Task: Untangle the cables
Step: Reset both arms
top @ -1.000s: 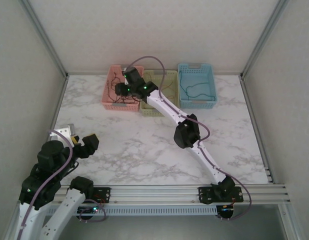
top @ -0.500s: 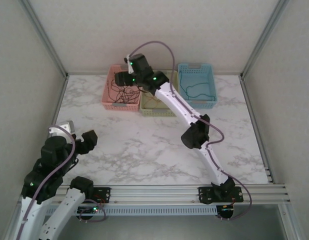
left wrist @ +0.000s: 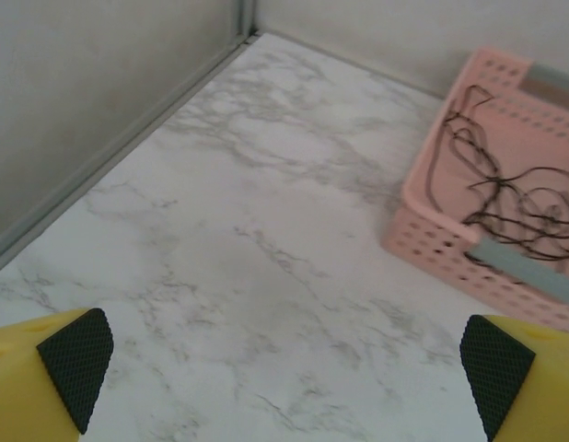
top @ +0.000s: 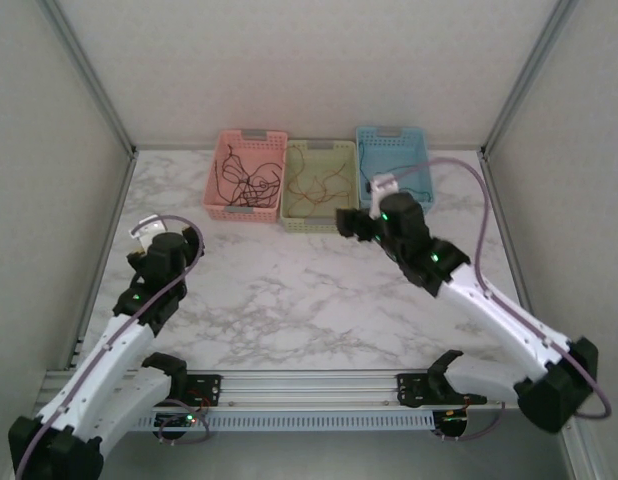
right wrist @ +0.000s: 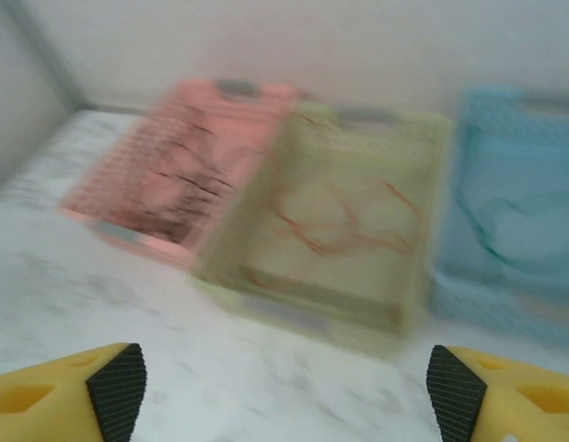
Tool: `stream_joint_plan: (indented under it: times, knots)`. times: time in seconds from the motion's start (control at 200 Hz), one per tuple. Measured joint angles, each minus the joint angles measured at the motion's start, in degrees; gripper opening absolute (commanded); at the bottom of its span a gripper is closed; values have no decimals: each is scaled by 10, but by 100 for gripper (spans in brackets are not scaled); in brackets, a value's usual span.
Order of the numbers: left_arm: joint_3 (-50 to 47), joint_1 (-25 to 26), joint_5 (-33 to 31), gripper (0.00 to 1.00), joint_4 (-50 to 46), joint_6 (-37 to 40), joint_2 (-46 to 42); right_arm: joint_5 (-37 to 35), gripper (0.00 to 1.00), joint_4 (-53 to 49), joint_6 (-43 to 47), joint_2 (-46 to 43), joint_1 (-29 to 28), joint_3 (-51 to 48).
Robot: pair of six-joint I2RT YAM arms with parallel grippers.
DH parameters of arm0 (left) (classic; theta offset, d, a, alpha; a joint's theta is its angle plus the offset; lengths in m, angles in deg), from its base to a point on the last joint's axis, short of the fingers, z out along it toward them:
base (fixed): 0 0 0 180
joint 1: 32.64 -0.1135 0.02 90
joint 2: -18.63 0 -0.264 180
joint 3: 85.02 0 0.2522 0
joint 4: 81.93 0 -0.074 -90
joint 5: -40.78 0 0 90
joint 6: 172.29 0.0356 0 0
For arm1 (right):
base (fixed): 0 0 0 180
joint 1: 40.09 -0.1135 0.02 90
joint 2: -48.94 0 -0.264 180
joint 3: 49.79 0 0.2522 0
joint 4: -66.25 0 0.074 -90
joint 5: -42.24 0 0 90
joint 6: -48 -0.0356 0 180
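Big shift on the right: up and away from the pink basket (top: 251, 134), with the right gripper (top: 351, 222) now out over the table (top: 289, 290), just in front of the green basket (top: 319, 146) and the blue basket (top: 391, 131). Wider than a second ago too, pads (right wrist: 117, 387) far apart, empty.

Over on the left, unfolded from the tucked pose and stretched forward, with the left gripper (top: 189, 240) above the table's left side, short of the pink basket. Spread wide as well, empty.

Now for the wires, sorted by colour: black cables (top: 244, 180) in a loose, looping tangle inside the pink basket, hair-thin red-orange and brown cables (top: 314, 185) curling across the green one, teal cables (right wrist: 505, 230) lying in the blue. All blurred from the right wrist, but crisp black loops from the left wrist.
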State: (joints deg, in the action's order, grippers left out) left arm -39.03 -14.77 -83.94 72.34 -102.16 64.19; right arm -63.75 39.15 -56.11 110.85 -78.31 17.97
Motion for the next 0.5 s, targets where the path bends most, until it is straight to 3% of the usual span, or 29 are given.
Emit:
stream_joint_plan:
  times: [0.07, 0.245, 0.385, 0.501]
  knots:
    - [-42, -1, -26, 100, 55, 19, 18, -28, 99, 23, 3, -73, 43, -109]
    - [-122, -10, -53, 100, 178, 80, 72, -89, 97, 85, -17, -202, 177, -305]
    - [-148, -50, -43, 99, 282, 115, 139, -131, 95, 122, -25, -187, 233, -356]
    - [-147, -71, -19, 97, 362, 139, 215, -144, 94, 218, 4, -103, 267, -356]
